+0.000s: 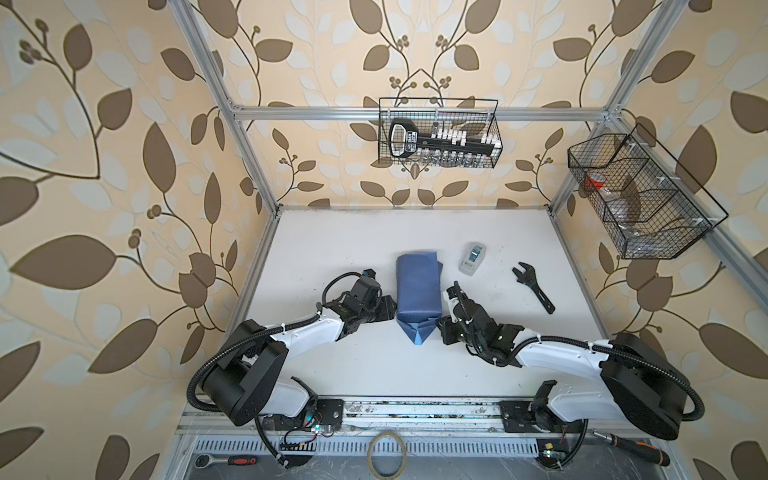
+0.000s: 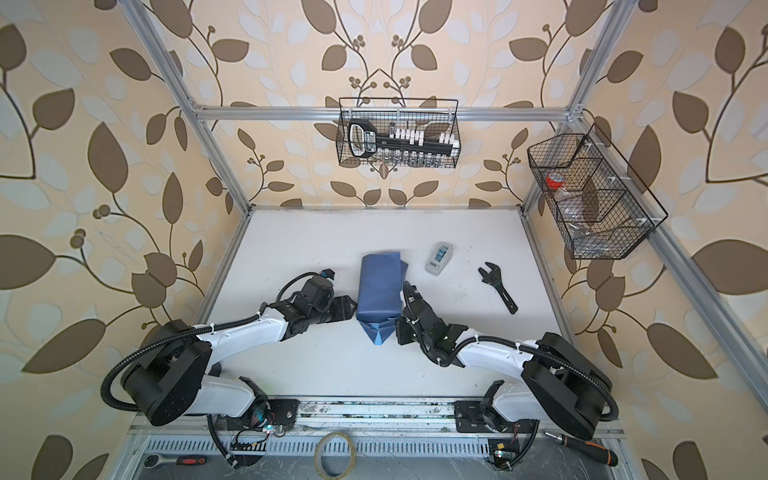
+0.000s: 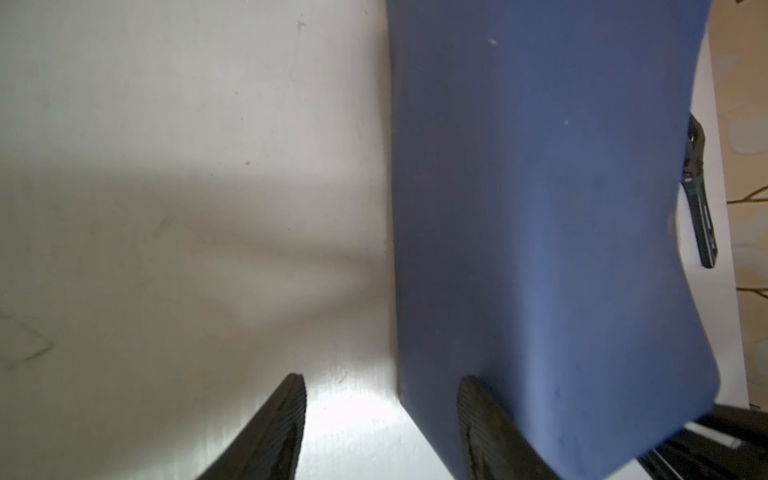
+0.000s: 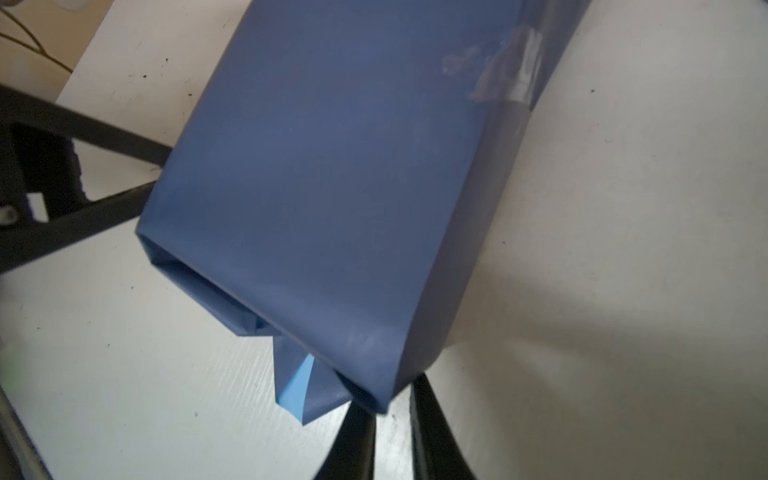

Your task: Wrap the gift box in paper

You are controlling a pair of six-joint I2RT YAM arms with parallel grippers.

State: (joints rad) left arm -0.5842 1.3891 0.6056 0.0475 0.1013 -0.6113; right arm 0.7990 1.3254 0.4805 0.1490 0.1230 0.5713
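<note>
The paper (image 1: pixel 417 286) (image 2: pixel 380 286) lies mid-table as a slate-blue tube running front to back; the gift box is hidden inside it. At the near end a folded flap (image 4: pixel 299 382) shows its light-blue face, and the end is open. A strip of clear tape (image 4: pixel 519 70) sits on the tube's side. My left gripper (image 1: pixel 388 309) (image 3: pixel 382 399) is open at the tube's left side, with one finger (image 3: pixel 478 415) against the paper (image 3: pixel 540 208). My right gripper (image 1: pixel 440 327) (image 4: pixel 395 415) is at the tube's near right corner, its jaws a narrow gap apart.
A clear tape dispenser (image 1: pixel 472 257) and a black wrench (image 1: pixel 534 286) lie right of the tube. Wire baskets hang on the back rail (image 1: pixel 440 133) and the right rail (image 1: pixel 640 195). A ratchet (image 1: pixel 224 460), a tape ring (image 1: pixel 386 455) and a screwdriver (image 1: pixel 636 449) lie along the front.
</note>
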